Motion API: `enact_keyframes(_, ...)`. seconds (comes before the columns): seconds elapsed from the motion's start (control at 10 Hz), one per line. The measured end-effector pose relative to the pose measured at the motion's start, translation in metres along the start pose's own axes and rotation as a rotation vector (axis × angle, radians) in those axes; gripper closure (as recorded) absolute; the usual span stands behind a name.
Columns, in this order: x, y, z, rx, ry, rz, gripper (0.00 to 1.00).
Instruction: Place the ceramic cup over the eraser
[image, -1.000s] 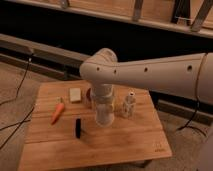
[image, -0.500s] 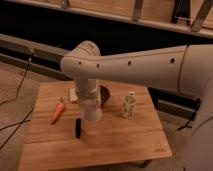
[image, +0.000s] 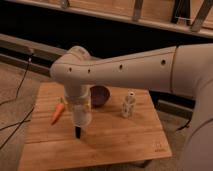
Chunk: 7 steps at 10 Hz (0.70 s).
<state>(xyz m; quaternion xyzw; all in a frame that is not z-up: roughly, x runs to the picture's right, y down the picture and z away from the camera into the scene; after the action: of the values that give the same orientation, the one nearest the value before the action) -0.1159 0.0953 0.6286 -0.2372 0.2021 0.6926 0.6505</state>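
Observation:
The white ceramic cup (image: 81, 118) hangs from my gripper (image: 80, 107) just under the bulky white wrist, left of the table's middle. The gripper is shut on the cup. The cup sits directly over the black eraser (image: 77, 132); only the eraser's lower end shows below the cup's rim, resting on the wooden table (image: 125, 145). My arm reaches in from the right edge of the view and hides the gripper's upper part.
An orange carrot (image: 58, 113) lies just left of the cup. A dark bowl (image: 100, 95) stands behind and to the right. A slim white patterned bottle (image: 128, 105) stands further right. Cables run on the floor at the left.
The arm has carried the cup leftward across the table, from beside the bottle to over the eraser, and the cup now covers the eraser's top.

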Motion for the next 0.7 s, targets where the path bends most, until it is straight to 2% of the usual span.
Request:
enact_keyframes(0.4, 0.019, 0.013, 0.009, -0.020, 0.006, -0.006, 1.00)
enact_keyframes(0.7, 0.026, 0.005, 0.028, 0.001, 0.016, -0.004, 1.00)
